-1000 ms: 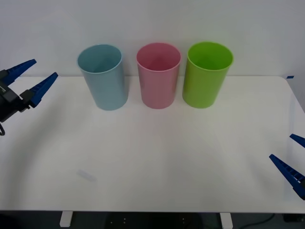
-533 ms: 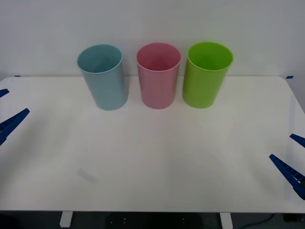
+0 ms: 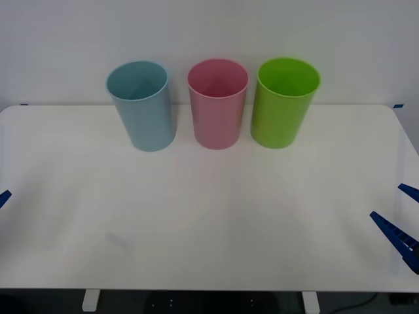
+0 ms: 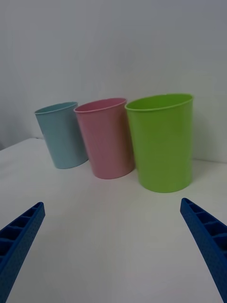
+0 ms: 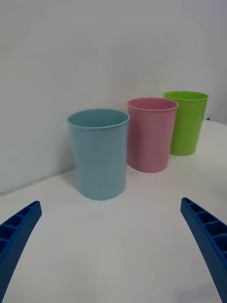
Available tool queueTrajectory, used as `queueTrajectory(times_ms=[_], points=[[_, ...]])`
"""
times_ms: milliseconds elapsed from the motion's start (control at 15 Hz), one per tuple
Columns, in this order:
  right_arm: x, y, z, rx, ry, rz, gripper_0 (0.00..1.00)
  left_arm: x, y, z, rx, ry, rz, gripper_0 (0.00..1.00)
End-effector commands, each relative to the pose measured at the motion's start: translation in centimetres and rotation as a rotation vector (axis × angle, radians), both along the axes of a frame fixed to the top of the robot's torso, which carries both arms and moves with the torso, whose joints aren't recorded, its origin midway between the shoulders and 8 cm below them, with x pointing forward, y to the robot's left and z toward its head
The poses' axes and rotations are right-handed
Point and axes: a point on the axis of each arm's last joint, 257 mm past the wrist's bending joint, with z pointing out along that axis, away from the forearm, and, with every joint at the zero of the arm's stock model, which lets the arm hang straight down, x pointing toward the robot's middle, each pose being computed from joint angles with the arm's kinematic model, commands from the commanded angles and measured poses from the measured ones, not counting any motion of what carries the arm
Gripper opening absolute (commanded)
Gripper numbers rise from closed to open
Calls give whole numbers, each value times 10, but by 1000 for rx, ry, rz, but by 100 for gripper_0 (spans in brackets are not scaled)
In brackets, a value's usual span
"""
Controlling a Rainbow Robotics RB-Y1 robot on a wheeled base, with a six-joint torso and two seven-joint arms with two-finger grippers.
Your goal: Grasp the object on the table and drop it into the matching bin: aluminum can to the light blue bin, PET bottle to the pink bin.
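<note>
The light blue bin (image 3: pixel 141 114) and the pink bin (image 3: pixel 218 111) stand upright side by side at the back of the white table (image 3: pixel 209 216). The object, an aluminum can or PET bottle, is out of view. At the table's left edge sits my left gripper (image 3: pixel 3 197), one blue fingertip showing there; its wrist view shows it open (image 5: pixel 109 203) and empty, facing the light blue bin (image 5: pixel 98 154) from a distance. My right gripper (image 3: pixel 387 201) stands open and empty at the table's right edge, facing the bins (image 4: pixel 112 203).
A lime green bin (image 3: pixel 283 108) stands to the right of the pink bin, in the same row against the white wall. A faint grey smudge (image 3: pixel 118 241) marks the tabletop at the front left.
My left gripper has drawn back from beside the light blue bin, down and out past the table's left edge. The right arm has not moved.
</note>
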Motion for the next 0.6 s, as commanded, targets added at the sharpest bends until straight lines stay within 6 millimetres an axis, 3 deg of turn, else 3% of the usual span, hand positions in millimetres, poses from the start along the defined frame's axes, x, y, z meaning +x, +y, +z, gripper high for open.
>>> queueTrajectory(times_ms=[67,600], points=[[0,0,0,0,0,0,100,-16,5,-14,53,6,8,100],[0,0,0,0,0,0,100,-32,1,-34,42,63,-5,100]])
